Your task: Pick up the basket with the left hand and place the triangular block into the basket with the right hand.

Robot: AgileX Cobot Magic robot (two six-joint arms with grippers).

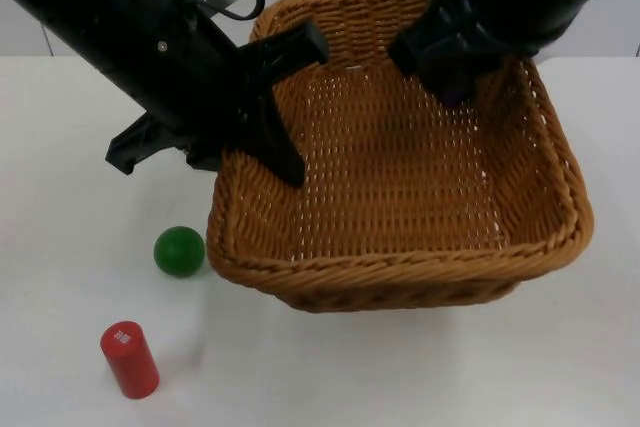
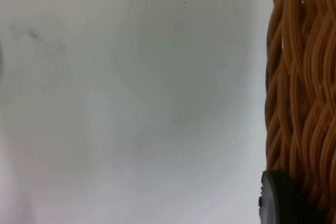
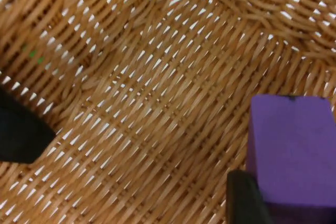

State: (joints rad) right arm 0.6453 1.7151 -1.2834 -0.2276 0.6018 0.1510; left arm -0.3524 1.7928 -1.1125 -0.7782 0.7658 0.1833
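The left gripper (image 1: pixel 262 112) clamps the basket (image 1: pixel 400 277) by its nine-o'clock rim. The right gripper (image 1: pixel 447 59) hangs over the basket's twelve-o'clock end, closed on the purple block (image 3: pixel 291 150). A green ball (image 1: pixel 179 251) and red cylinder (image 1: pixel 130 359) lie at eight o'clock on the table (image 1: pixel 500 377).

purple block (image 3: pixel 291 150): cut off by the right wrist picture's edge; shape cannot be told
right gripper (image 1: pixel 447 62): fingertips hidden under its own black body
woven wicker basket (image 1: pixel 400 177): left rim partly covered by left gripper (image 1: pixel 270 97)
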